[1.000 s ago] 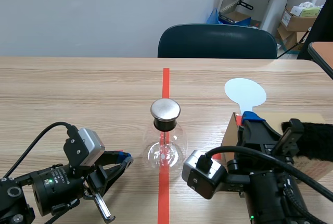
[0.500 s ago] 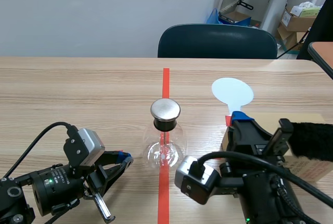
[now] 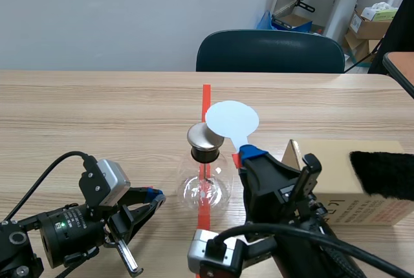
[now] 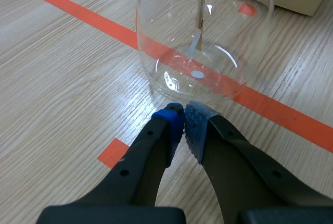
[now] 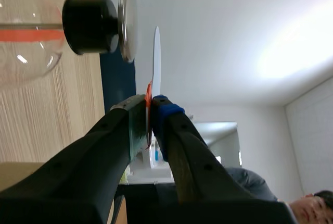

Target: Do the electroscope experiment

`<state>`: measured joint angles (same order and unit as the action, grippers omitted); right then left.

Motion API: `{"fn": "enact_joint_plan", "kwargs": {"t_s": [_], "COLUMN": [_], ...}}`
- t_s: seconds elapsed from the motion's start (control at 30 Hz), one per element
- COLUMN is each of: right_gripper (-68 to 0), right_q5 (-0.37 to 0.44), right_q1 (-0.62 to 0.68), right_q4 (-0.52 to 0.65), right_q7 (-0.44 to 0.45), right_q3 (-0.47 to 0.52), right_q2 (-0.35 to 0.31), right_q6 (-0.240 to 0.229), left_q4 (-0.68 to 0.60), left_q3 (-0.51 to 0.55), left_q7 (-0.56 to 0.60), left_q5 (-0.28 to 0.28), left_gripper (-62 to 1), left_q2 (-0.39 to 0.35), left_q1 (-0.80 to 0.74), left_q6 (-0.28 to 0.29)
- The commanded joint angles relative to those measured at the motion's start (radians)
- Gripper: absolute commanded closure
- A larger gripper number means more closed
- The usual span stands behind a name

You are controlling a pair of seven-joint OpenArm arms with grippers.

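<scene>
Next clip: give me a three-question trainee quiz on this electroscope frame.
1. Fill in: the fur lies on the ____.
2. True or false: the left claw grips the flask.
3. The right claw holds: A) fur B) paddle C) flask.
Key: 1 box; 2 false, it is shut on nothing; 3 B.

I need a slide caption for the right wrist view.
Right gripper holds a white paddle near the metal cap of the flask.
</scene>
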<state>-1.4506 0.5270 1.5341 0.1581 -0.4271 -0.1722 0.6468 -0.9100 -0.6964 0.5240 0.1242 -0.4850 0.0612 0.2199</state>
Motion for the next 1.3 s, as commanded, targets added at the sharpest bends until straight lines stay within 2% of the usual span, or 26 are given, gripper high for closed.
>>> {"fn": "enact_joint_plan", "kwargs": {"t_s": [0.0, 0.27, 1.27], "right_gripper": [-1.8, -1.8, -1.8], "right_q5": [0.003, 0.003, 0.003], "right_q1": [-0.011, -0.011, -0.011], "right_q4": [0.016, 0.016, 0.016], "right_q7": [0.015, 0.085, 0.085], "right_q3": [0.007, 0.007, 0.007], "right_q2": [-0.002, -0.002, -0.002], "right_q6": [0.011, 0.011, 0.011], "left_q4": [-0.016, -0.016, -0.016], "left_q3": [-0.001, -0.001, -0.001], "left_q7": [0.010, 0.010, 0.010], "left_q5": [0.010, 0.010, 0.010], "left_gripper": [-5.5, -5.5, -5.5], "left_q2": [0.005, 0.005, 0.005], "left_q1": [0.003, 0.003, 0.003], "left_q6": [0.003, 0.003, 0.003]}}
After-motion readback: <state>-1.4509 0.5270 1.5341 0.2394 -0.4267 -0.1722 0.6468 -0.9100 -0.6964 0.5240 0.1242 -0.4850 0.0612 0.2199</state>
